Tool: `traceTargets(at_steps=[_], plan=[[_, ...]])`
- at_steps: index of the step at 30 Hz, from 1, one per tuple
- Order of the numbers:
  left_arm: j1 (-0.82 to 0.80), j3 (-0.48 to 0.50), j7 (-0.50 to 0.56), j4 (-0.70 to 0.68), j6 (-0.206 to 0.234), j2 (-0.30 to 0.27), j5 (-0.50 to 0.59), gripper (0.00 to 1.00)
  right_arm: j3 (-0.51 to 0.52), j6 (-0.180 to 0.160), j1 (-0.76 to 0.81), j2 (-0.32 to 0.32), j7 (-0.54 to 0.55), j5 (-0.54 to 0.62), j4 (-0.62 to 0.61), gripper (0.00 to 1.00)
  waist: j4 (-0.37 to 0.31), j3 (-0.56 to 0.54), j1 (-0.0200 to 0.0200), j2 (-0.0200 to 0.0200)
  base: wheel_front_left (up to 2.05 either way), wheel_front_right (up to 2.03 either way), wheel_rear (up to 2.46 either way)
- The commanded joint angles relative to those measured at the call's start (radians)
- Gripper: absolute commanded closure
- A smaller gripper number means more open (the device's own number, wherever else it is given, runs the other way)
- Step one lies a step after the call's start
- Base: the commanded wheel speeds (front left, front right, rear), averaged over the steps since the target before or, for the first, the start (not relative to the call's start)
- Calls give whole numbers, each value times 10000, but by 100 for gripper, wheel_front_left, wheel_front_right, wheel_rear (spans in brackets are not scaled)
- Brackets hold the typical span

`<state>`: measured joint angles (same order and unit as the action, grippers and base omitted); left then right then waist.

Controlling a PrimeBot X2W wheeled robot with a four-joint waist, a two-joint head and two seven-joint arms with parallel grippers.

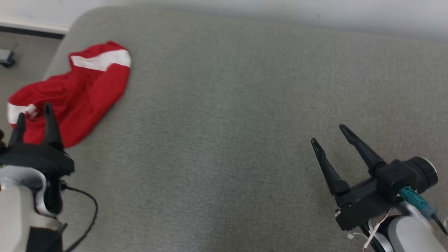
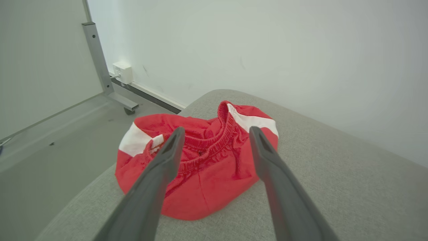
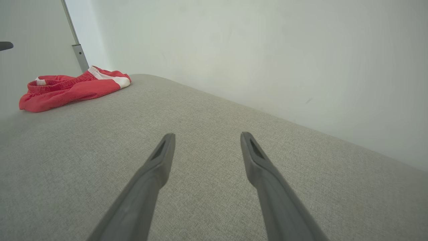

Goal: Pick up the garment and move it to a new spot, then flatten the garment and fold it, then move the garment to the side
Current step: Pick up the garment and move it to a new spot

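Your red garment (image 1: 80,94) lies crumpled at the far-left corner of the cushion (image 1: 224,105), likely soft and light, so pinch its gathered waistband (image 2: 207,147); left end effector (image 1: 34,111) and right end effector (image 1: 329,134) hover spread open above the cushion.

right end effector (image 3: 207,134): spread, empty | garment (image 3: 72,87): crumpled, upper left

The left gripper (image 1: 34,110) is hiding part of the garment (image 1: 87,84); a dark floor object (image 1: 6,58) is running off-frame, unidentifiable.
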<state>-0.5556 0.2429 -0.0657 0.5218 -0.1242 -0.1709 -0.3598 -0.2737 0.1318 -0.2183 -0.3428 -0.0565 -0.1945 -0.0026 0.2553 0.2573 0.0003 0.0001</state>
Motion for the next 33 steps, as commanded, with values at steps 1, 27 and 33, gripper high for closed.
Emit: traceTargets(at_steps=[1, 27, 33], plan=[[-444, 81, 297, 293, -36, -202, -166, 0, -66, -26, -212, -86, 125, 37, -283, 0, -1189, 1715, -3, -1, 0, 0, 0], [-2244, 1199, 6267, 852, 1657, -2048, -1912, 93, -35, -26, -896, 209, 94, 312, -1441, 0, -2403, 3913, -3, -1, 0, 0, 0], [-1761, 1210, 6694, 270, 1666, -2079, -2023, 100, -184, -26, -1024, 302, -90, 224, -1181, 0, -2404, 3472, -3, -1, 0, 0, 0]])
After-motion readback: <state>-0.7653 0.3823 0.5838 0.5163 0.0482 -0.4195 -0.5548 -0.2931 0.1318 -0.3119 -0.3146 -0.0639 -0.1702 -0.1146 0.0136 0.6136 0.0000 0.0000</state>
